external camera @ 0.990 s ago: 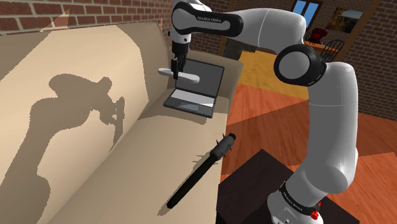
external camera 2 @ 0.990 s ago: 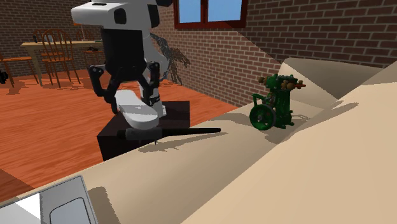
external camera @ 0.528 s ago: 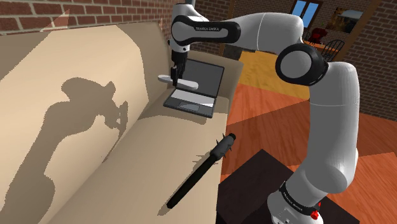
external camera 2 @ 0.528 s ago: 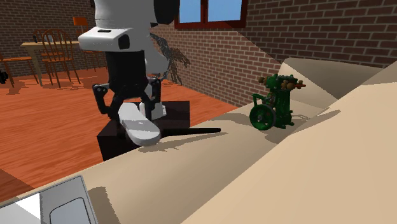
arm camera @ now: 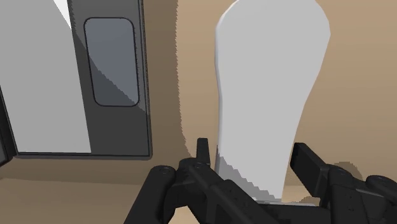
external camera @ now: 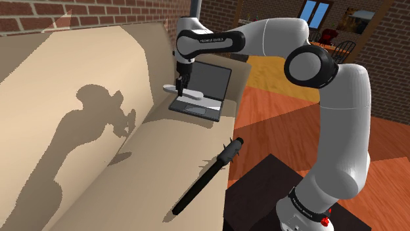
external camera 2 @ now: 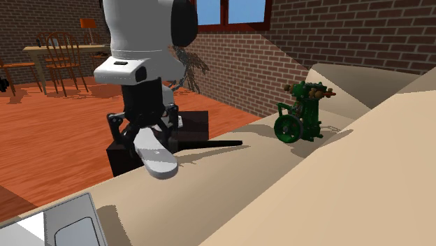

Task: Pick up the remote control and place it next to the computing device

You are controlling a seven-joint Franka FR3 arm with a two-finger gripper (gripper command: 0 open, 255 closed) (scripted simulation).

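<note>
The gripper (arm camera: 257,162) has its two black fingers clamped on the narrow near end of the plain grey-white remote control (arm camera: 270,83), one finger against each long side. The remote's long axis runs straight out from between the fingers, with its broader rounded end farthest from the hand. It runs parallel to the near edge of the open laptop (arm camera: 76,83) just beside it, over the tan sofa seat (arm camera: 356,95). In the second exterior view that broad end points toward the camera.
</note>
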